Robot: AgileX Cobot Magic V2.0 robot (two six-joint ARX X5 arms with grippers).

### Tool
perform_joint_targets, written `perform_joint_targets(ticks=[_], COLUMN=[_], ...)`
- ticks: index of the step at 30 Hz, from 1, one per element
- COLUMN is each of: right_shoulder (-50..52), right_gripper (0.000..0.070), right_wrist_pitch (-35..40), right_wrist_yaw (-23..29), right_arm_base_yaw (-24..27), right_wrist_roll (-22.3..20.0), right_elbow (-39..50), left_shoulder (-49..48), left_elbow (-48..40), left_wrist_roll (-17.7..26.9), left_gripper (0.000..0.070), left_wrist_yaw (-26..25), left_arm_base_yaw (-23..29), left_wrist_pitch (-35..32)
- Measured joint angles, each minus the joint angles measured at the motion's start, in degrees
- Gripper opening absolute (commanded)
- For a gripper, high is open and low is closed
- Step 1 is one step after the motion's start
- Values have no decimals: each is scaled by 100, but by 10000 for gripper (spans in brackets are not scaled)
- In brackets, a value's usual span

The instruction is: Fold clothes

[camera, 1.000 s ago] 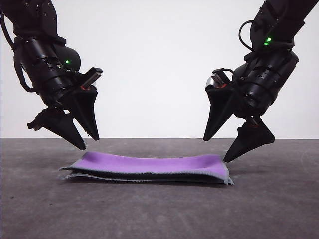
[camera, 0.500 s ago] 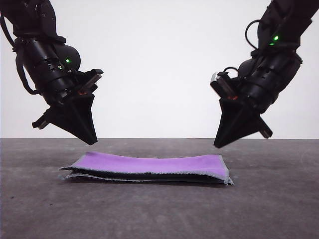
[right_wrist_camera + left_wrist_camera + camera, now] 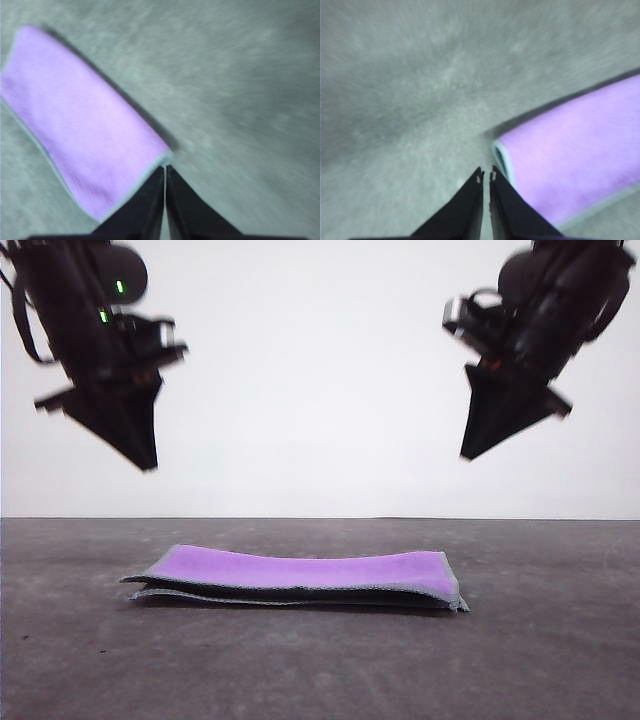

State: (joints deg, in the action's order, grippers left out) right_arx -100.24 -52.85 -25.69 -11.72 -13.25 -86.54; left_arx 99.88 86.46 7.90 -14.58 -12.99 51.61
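Observation:
The clothes [image 3: 300,577] lie folded flat on the grey table, purple face up, with a dark layer and light grey edging showing along the near side. My left gripper [image 3: 148,464] hangs shut and empty well above the cloth's left end. My right gripper [image 3: 466,454] is also shut and empty, high above the right end. In the left wrist view the shut fingertips [image 3: 486,176] sit over bare table beside the purple cloth [image 3: 575,150]. The right wrist view has its shut tips [image 3: 165,169] over the cloth's corner [image 3: 90,140].
The grey table [image 3: 320,670] stretches wide on every side of the cloth. A plain white wall [image 3: 310,370] stands behind it.
Both grippers went from open to shut, then rose away from the cloth. The folded cloth has stayed where it was.

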Motion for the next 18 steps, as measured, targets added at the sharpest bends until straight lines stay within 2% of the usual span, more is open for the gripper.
perform_joint_targets(ticks=[7, 11, 14, 18], right_shoulder=[1179, 1906, 2392, 2996], right_gripper=[0, 0, 0, 0], right_wrist_pitch=[-69, 261, 555, 1266], right_wrist_yaw=[677, 760, 773, 765], right_arm_base_yaw=[-85, -77, -70, -143], right_wrist_roll=[0, 58, 142, 431], right_elbow=[324, 841, 1386, 2566], left_shoulder=[-980, -1579, -1934, -2474], left_elbow=[-96, -514, -970, -1720], left_wrist_roll=[0, 0, -9, -166], left_gripper=[4, 4, 4, 4], left_wrist_yaw=[396, 576, 578, 580], left_arm_base_yaw=[0, 1, -1, 0], left_wrist_pitch=[143, 139, 77, -184])
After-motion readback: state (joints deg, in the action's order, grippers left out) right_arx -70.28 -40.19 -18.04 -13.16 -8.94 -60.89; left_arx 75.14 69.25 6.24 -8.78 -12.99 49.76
